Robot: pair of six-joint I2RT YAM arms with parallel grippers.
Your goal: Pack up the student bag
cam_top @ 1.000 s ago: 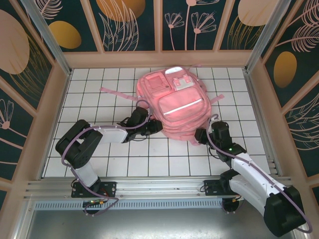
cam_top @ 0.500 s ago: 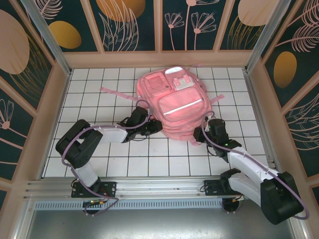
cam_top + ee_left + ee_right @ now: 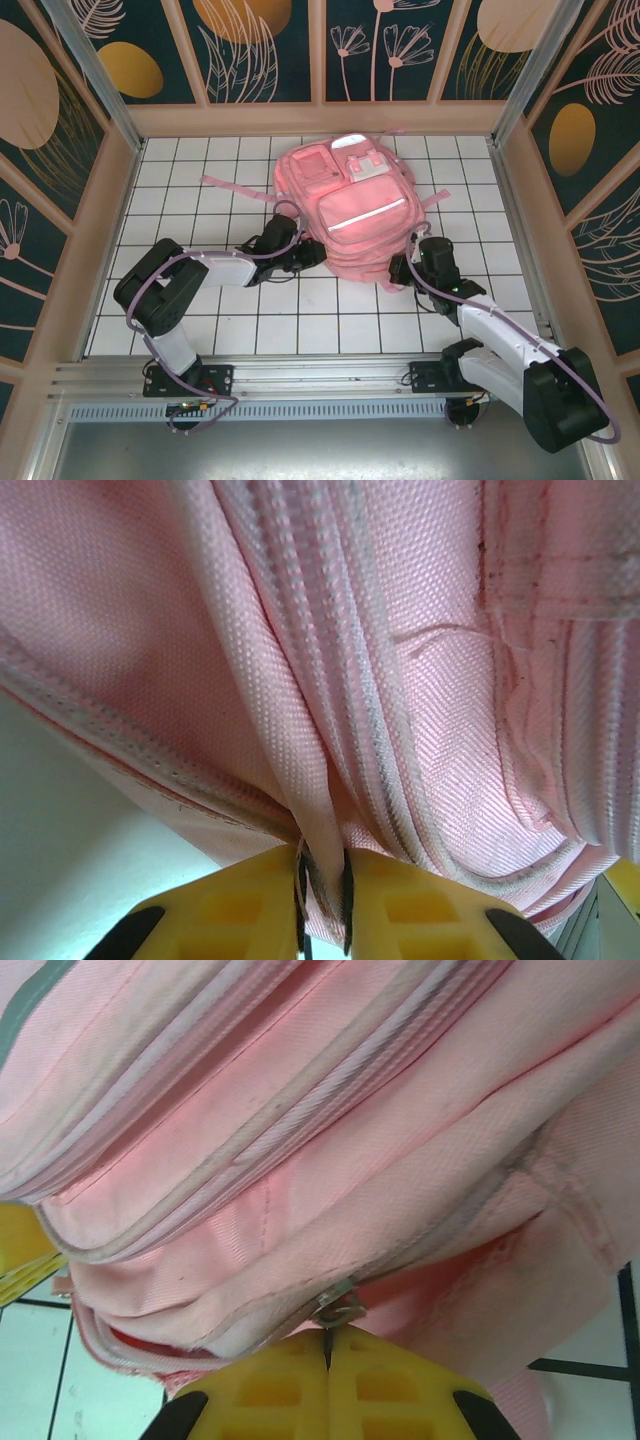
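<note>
Right gripper (image 3: 328,1348) nips the zipper pull (image 3: 337,1310) and left gripper (image 3: 322,880) pinches a seam fold (image 3: 318,810) at the near edge of the student bag (image 3: 350,210) lying on the table (image 3: 200,190), so zipping seems underway, next needing a steady slide along the track.

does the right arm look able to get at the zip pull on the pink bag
Likely yes: the right gripper sits shut right at the zip pull on the bag, seemingly pinching its tab, with nothing between them.

Frame edges cut off the student bag (image 3: 420,680) in both wrist views.
</note>
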